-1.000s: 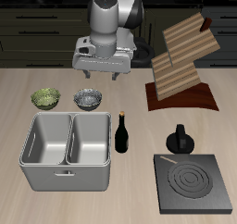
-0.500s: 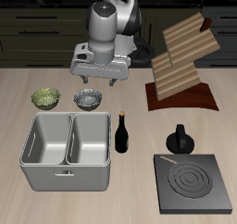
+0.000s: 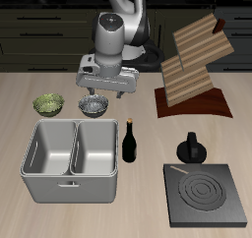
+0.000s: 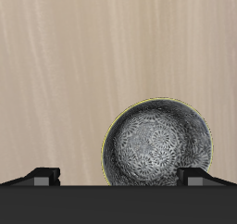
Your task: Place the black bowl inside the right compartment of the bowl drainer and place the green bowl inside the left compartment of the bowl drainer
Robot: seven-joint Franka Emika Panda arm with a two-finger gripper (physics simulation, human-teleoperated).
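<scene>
Wooden desk (image 3: pixel 148 134) is overhung by the tilted arm, its pincer (image 3: pixel 95 92), apparently spread apart, poised above the black bowl (image 4: pixel 155 143) resting behind the bowl drainer (image 3: pixel 71 188).

Over the last second the arm has moved its gripper (image 3: pixel 96 90) forward and lower, toward the 2 small bowls. Its fingers, which hung over bare table farther from the bowls, now hang spread just above the black bowl (image 3: pixel 94 105), slightly behind it and not touching. The wrist housing has tilted as it came forward, its far end now riding higher.
</scene>
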